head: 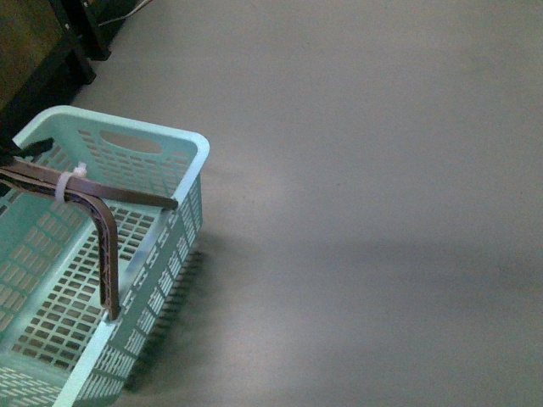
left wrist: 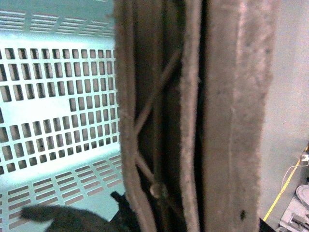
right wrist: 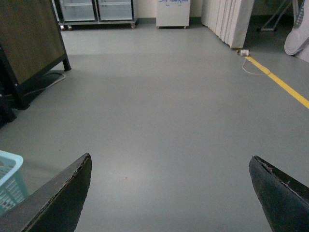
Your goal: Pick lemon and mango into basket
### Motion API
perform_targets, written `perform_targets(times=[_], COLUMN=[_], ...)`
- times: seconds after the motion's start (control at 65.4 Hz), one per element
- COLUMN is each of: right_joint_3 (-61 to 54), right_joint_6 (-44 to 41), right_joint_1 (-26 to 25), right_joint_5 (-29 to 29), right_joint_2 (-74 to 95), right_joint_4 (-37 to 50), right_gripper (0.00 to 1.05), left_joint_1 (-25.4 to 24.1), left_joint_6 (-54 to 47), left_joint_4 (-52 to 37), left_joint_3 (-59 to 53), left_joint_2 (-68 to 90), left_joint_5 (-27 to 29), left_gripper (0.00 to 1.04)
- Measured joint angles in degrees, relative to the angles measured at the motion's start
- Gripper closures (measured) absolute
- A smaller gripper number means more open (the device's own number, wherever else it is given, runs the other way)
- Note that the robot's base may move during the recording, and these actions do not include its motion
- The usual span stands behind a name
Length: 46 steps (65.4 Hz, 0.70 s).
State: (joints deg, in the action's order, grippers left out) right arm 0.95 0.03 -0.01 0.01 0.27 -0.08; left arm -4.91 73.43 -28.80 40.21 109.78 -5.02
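Over a grey floor (right wrist: 159,96), the left hand (left wrist: 116,215) grips the teal basket (head: 127,134) by its brown handles (head: 103,246) (zip-tied together); the right hand (right wrist: 170,159) gapes wide, holding nothing.

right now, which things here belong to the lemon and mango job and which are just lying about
Job: basket, its brown handles, right gripper (open). Neither fruit is in view.
Lying about: yellow floor line, white panels, dark board on a black stand, glass-door cabinets.
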Motion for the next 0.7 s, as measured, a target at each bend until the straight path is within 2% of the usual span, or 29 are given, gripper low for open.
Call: perform_targets(times=[0.153, 0.382, 0.551, 0.703], right_joint_3=[0.0, 0.0, 0.0, 0.0], right_joint_6=[0.0, 0.0, 0.0, 0.0], right_joint_1=[0.0, 0.0, 0.0, 0.0], right_joint_5=[0.0, 0.0, 0.0, 0.0], right_joint_2=[0.0, 0.0, 0.0, 0.0], right_joint_4=[0.0, 0.0, 0.0, 0.0], right_gripper=[0.09, 0.09, 0.09, 0.09], left_joint_1=[0.3, 2.7, 3.4, 3.2], left_joint_6=[2.9, 8.5, 10.6, 11.0], left_joint_4=[5.8, 24.9, 36.6, 43.6], left_joint_3=[-4.9, -5.0, -1.1, 2.6], left_joint_2=[-15.2, -42.9, -54.7, -60.5], left_joint_5=[0.6, 2.4, 3.6, 4.9], left_gripper=[0.9, 0.9, 0.9, 0.9])
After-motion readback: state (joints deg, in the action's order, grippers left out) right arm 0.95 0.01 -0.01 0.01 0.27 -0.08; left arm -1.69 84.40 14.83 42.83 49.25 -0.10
